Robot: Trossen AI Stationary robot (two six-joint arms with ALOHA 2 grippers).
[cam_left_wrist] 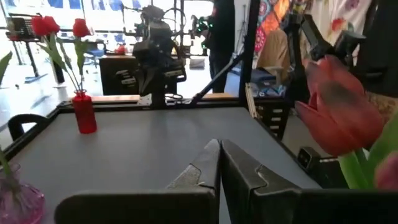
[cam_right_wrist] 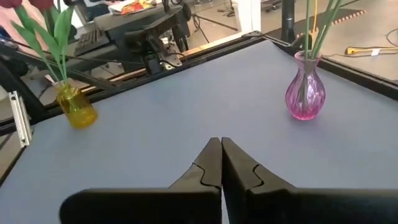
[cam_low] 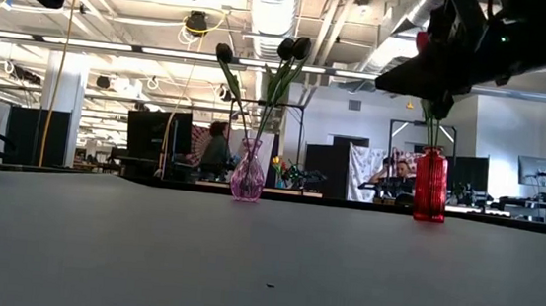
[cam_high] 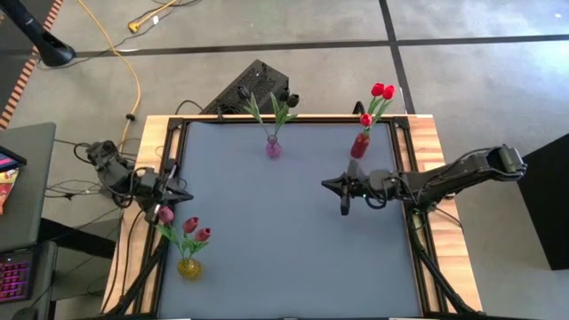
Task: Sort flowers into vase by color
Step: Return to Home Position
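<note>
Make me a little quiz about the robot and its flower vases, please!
1. True or false: the pink vase holds dark flowers.
2. The left end effector and the right end effector are both: A) shut and empty, B) wide open, C) holding a flower.
3. Fill in the blank: the vase standing nearest the left end effector is the ____ one.

Key:
1. True.
2. A.
3. Yellow: the yellow vase.
</note>
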